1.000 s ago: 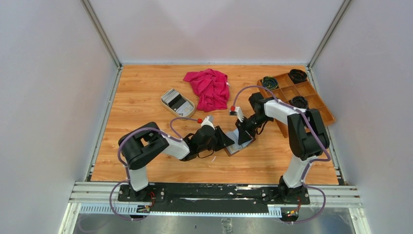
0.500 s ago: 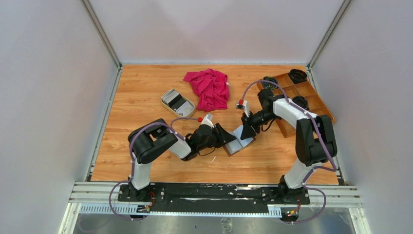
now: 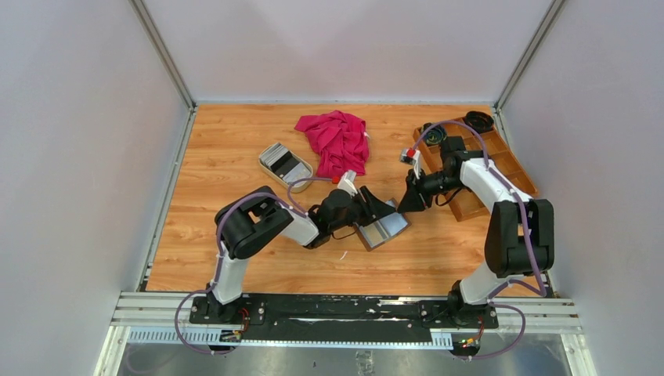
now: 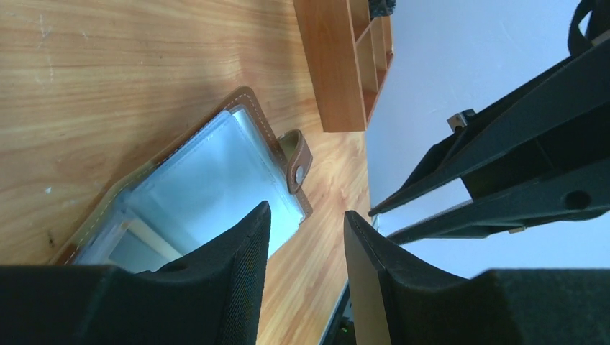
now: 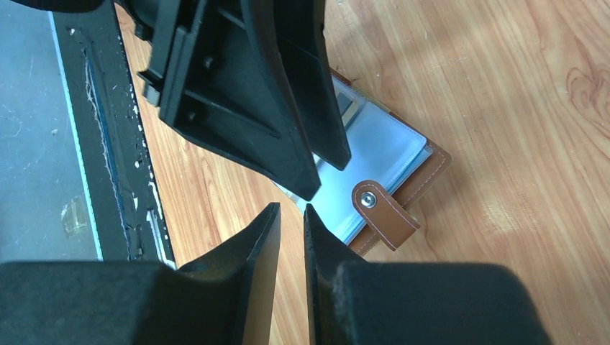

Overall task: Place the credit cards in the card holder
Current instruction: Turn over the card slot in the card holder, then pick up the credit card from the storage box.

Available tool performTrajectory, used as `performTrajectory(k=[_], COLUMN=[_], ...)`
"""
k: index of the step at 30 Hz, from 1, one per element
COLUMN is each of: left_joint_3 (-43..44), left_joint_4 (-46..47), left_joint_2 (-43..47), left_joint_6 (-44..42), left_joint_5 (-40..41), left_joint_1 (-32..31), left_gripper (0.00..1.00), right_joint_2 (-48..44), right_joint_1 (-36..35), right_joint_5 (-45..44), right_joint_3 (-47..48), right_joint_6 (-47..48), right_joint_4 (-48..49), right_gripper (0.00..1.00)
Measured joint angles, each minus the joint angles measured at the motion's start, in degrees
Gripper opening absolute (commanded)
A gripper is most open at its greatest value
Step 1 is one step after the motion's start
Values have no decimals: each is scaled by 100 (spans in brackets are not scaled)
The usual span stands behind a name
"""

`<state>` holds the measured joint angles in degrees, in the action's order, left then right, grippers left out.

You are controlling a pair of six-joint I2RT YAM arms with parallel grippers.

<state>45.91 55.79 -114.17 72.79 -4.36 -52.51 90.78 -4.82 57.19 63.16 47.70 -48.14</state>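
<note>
The brown leather card holder [image 3: 384, 231] lies open on the table with its clear sleeves up and its snap tab [image 5: 385, 212] at the outer edge. It also shows in the left wrist view [image 4: 208, 180]. My left gripper [image 3: 386, 210] is open, and its fingers [image 5: 309, 136] hang over the holder's back edge; I cannot tell if they touch it. My right gripper [image 3: 408, 204] is shut and empty, raised just right of the holder. Its jaws [image 5: 291, 210] show only a thin slit. The credit cards [image 3: 280, 159] lie stacked in a beige oval dish [image 3: 301, 177].
A crumpled red cloth [image 3: 337, 141] lies at the back centre. A wooden compartment tray [image 3: 501, 160] with dark coiled items stands at the back right, close behind the right arm. It also shows in the left wrist view [image 4: 338, 65].
My right gripper has drawn back from the card holder, up and to the right. My left gripper has slid right over the holder, which now lies flatter and open.
</note>
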Motion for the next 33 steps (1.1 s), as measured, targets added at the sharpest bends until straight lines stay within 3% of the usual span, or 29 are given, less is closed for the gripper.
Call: performTrajectory(k=[6, 11, 18, 26, 33], left_joint_3=[317, 343, 352, -20, -813], left_joint_4=[-219, -264, -382, -767, -1790], left_joint_2=[-363, -577, -507, 466, 2275], left_joint_6=[-15, 13, -125, -708, -1832], left_joint_5=[-83, -122, -122, -94, 205], left_joint_1=[15, 52, 109, 144, 164], left_gripper=[44, 43, 43, 44, 45], right_joint_2=[0, 109, 1150, 1318, 546], right_joint_1=[59, 68, 68, 37, 28], right_joint_5=[208, 540, 667, -63, -293], right_joint_3=[0, 0, 33, -2, -155], right_joint_6=[140, 317, 262, -573, -551], right_joint_4=[-127, -341, -557, 164, 376], right_gripper=[20, 9, 1, 2, 4])
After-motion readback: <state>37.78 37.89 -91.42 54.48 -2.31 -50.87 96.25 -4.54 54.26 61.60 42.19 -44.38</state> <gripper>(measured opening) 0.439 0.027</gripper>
